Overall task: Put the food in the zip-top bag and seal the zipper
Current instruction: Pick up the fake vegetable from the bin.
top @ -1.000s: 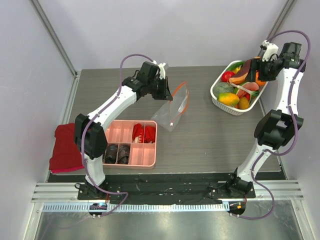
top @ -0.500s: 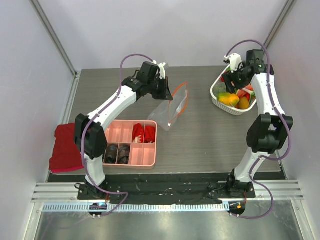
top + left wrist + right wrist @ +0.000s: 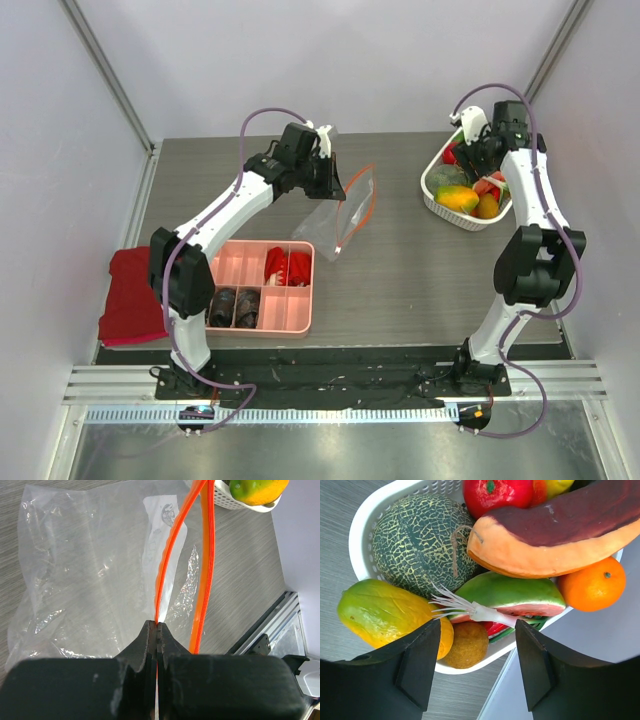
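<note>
The right tool [image 3: 477,647] has swung over the food [image 3: 512,592], its open jaws narrowing for a pick. The left tool [image 3: 157,630] stays clamped on the zipper [image 3: 167,555] of the bag [image 3: 75,555].

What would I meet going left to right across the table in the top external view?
red cloth → pink compartment tray → zip-top bag → white basket
</note>
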Action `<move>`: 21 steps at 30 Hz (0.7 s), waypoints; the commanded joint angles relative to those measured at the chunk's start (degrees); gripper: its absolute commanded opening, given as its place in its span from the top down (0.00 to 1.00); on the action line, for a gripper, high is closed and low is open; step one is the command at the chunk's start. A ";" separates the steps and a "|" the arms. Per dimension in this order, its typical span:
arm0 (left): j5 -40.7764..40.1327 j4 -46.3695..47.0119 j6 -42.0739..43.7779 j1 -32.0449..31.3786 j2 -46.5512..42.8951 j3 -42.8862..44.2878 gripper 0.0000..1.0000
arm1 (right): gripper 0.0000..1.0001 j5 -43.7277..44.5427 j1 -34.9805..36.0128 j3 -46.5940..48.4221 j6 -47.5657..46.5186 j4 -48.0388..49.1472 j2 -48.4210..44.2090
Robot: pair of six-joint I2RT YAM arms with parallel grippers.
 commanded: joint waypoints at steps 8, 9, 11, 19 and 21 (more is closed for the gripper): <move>0.91 2.12 0.32 0.25 0.08 0.39 1.00 | 0.46 1.92 0.63 -2.71 -1.13 5.22 0.57; 0.91 2.12 0.32 0.25 0.08 0.40 1.00 | 0.49 2.61 0.63 -2.62 -0.87 5.31 0.65; 0.91 2.12 0.41 0.25 0.17 0.48 1.00 | 0.55 3.23 0.63 -2.44 -0.78 5.75 0.74; 0.47 2.03 0.93 0.25 0.08 0.48 1.00 | 0.55 4.38 0.72 -3.32 -0.25 8.91 1.36; 0.55 2.03 1.02 0.34 -0.01 0.40 1.00 | 0.57 4.38 0.72 -3.32 -0.51 8.92 1.36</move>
